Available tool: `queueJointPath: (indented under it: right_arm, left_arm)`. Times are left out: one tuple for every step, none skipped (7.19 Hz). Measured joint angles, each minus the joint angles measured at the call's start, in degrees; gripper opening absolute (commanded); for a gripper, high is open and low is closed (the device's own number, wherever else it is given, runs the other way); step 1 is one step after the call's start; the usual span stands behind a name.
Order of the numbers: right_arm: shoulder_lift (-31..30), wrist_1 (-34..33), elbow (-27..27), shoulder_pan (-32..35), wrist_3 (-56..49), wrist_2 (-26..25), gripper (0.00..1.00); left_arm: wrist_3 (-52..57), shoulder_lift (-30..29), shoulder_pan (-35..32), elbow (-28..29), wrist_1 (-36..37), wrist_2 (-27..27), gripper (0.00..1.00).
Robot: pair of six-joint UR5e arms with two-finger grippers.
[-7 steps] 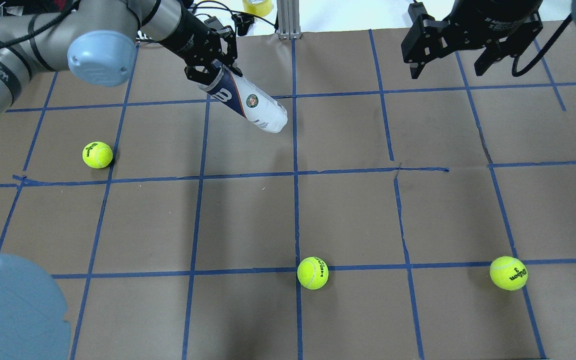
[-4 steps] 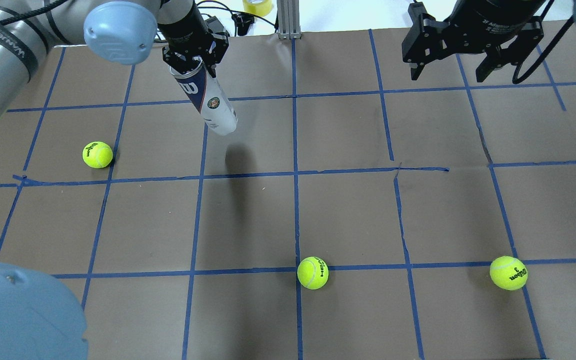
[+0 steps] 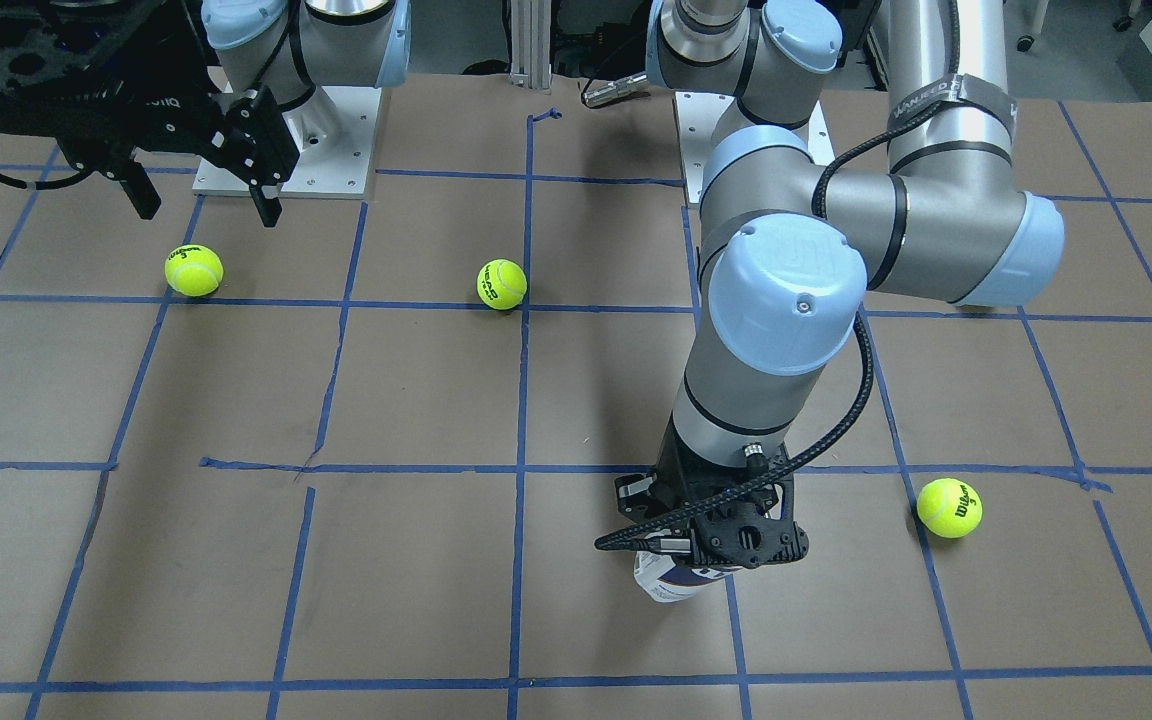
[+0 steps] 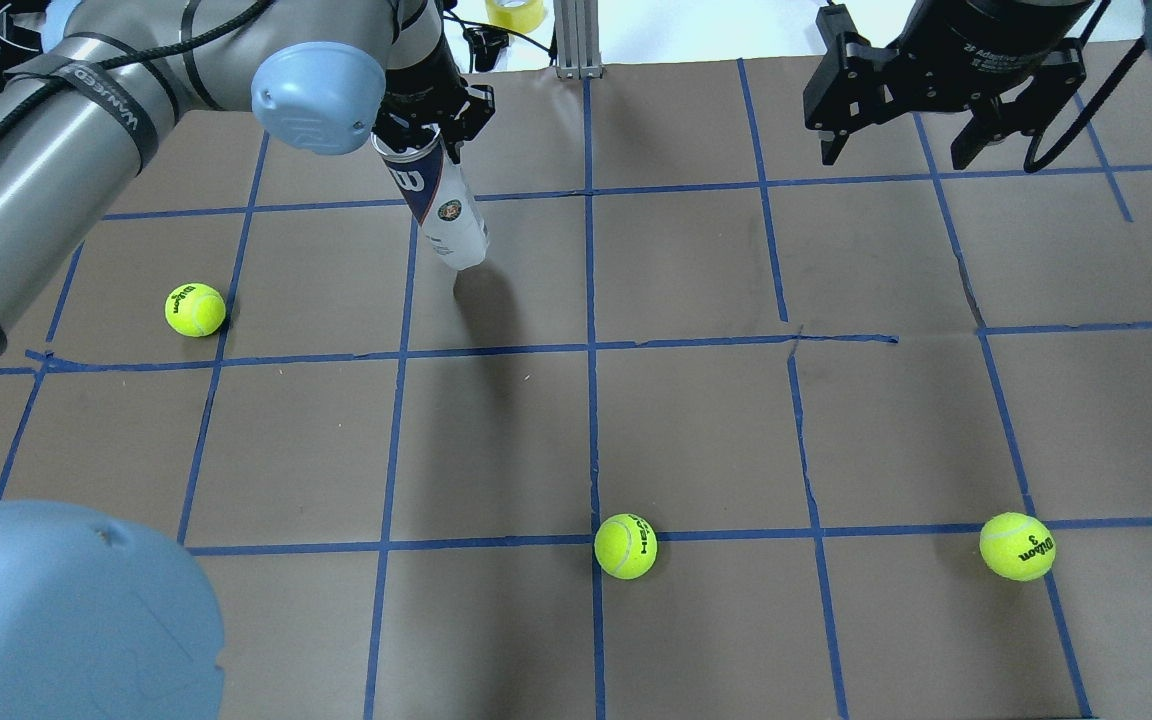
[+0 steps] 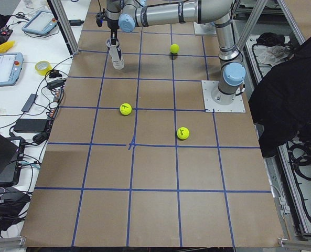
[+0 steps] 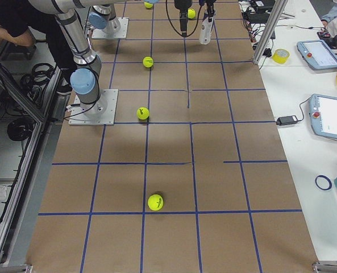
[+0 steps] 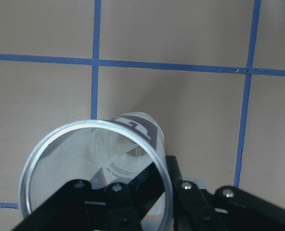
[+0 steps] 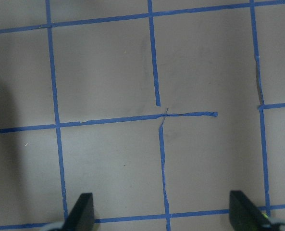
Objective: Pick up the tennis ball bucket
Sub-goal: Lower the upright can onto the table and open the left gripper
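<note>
While the left gripper (image 4: 428,135) clamps the open rim of the tennis ball bucket (image 4: 448,215), the bucket hangs below it, nearly upright, base near the table (image 4: 696,430). The left arm (image 4: 86,110) points its wrist straight down; the right gripper (image 4: 896,150), fingers spread, hovers well apart.

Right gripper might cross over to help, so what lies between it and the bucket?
Nothing but bare brown paper with blue tape lines between the right gripper and the bucket, as the overhead view shows.
</note>
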Motion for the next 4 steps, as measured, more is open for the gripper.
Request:
queueJointPath:
  right_arm:
    - [0.0, 0.1, 0.0, 0.0, 0.0, 0.0, 1.00]
    - [0.0, 0.1, 0.0, 0.0, 0.0, 0.0, 1.00]
    - [0.0, 0.1, 0.0, 0.0, 0.0, 0.0, 1.00]
    - [0.0, 0.1, 0.0, 0.0, -0.1, 0.0, 1.00]
  left_arm:
    - [-0.7, -0.3, -0.4, -0.3, 0.2, 0.0, 0.05]
    - [-1.5, -0.5, -0.7, -0.9, 0.3, 0.0, 0.07]
    - [-2.0, -0.5, -1.0, -1.5, 0.5, 0.0, 0.25]
    - [-2.2, -0.5, -1.3, -1.8, 0.6, -0.1, 0.61]
